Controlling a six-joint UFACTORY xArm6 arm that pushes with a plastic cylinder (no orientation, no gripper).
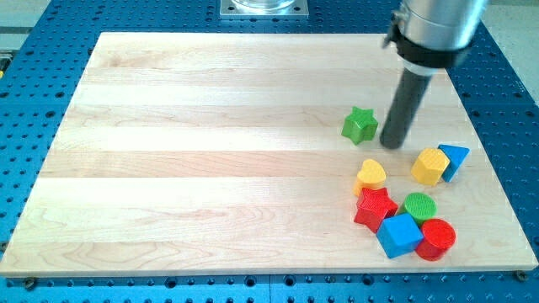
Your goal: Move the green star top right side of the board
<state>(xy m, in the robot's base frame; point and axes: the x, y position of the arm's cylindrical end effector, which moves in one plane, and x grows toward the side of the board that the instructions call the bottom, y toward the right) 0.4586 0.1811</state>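
The green star (360,124) lies on the wooden board (210,151) at the view's right, a little above mid-height. My tip (392,144) rests on the board just right of the star and slightly below it, with a small gap between them. The rod rises from there toward the view's top right.
A cluster sits at the view's lower right: yellow heart (370,175), yellow hexagon (429,166), blue triangle (455,159), red star (375,208), green circle (419,205), blue cube (398,235), red cylinder (436,239). The board's right edge runs close by.
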